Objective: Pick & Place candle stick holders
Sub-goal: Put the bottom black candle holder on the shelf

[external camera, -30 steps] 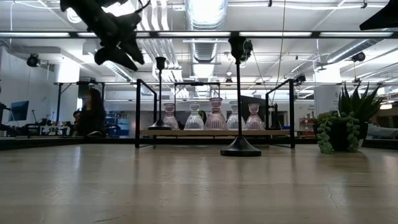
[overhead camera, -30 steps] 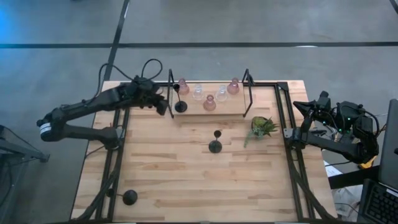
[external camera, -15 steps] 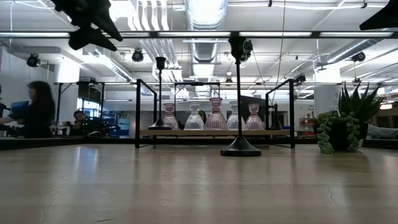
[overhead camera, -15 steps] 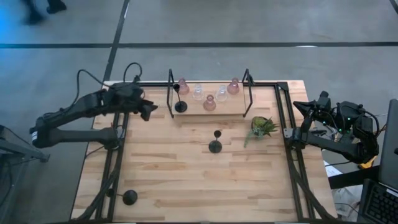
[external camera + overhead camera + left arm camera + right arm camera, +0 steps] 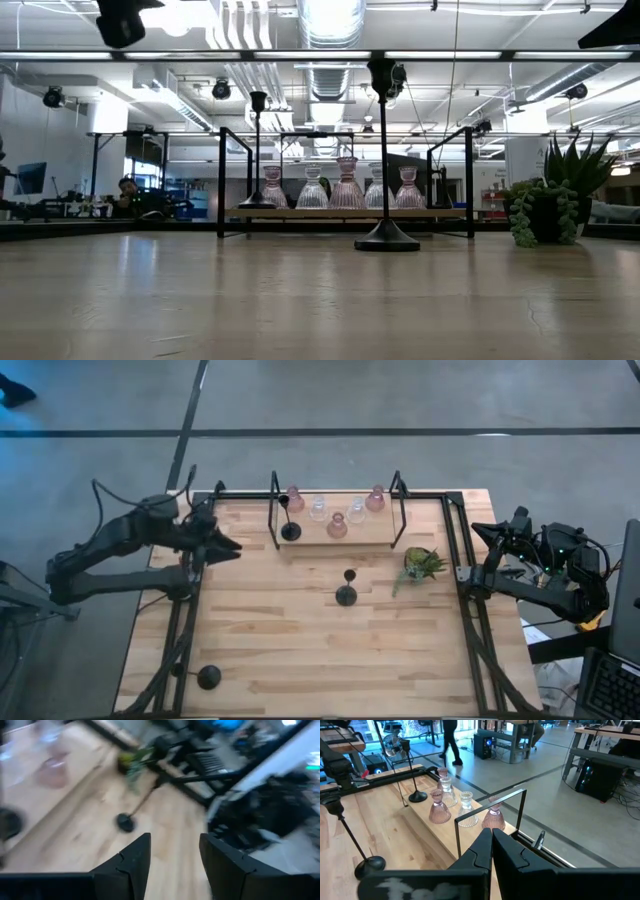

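One black candle stick holder (image 5: 346, 594) stands on its round base mid-table, and it also shows in the left wrist view (image 5: 126, 821). A second (image 5: 290, 530) stands on the wooden shelf (image 5: 380, 532) with several pink and clear glass holders (image 5: 336, 525). A third (image 5: 208, 678) stands at the near left corner. My left gripper (image 5: 234, 548) hangs open and empty over the table's left rail, left of the shelf (image 5: 172, 840). My right gripper (image 5: 478, 528) waits shut at the right edge (image 5: 491, 845).
A black wire frame (image 5: 274, 510) rises at each end of the shelf. A small green plant (image 5: 422, 563) stands right of the middle holder. Black rails (image 5: 190, 610) run along the table's left and right sides. Bare wood lies across the near half.
My left gripper has drawn back from the shelf's left end toward the table's left edge and has risen in the low view, empty. The holders have stayed in place. A person in the room behind has walked out of the low view.
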### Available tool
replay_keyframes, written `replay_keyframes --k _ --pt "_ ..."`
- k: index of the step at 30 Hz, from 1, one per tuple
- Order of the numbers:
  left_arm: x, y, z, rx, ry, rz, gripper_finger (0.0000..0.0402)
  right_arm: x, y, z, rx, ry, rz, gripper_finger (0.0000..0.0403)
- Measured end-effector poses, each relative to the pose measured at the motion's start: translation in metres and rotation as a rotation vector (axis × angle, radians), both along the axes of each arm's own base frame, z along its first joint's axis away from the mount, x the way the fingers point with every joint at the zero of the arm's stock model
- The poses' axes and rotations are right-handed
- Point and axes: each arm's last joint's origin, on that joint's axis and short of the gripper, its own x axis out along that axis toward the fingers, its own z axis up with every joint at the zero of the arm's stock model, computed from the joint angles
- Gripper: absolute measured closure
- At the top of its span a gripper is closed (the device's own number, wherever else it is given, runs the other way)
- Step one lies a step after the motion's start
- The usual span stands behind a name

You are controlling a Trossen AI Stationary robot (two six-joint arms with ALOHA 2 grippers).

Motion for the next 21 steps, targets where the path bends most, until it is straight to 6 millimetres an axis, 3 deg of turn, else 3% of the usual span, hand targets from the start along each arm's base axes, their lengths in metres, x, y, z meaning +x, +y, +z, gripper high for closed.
replay_keyframes --k 6,12,17,21 --pt "0.005 -0.007 0.01 0.027 -0.126 -0.234 0.0231 0.0 0.0 0.0 0.0 0.0 0.0 0.0394" --pt "0.023 -0.001 0.02 0.137 -0.246 -0.253 0.0232 0.0 0.0 0.0 0.0 0.0 0.0 0.0394" --pt "0.038 -0.002 0.012 0.18 -0.223 -0.411 0.0233 0.0 0.0 0.0 0.0 0.0 0.0 0.0394" --pt "0.036 -0.01 -0.007 0.138 -0.118 -0.585 0.0247 0.0 0.0 0.0 0.0 0.0 0.0 0.0394"
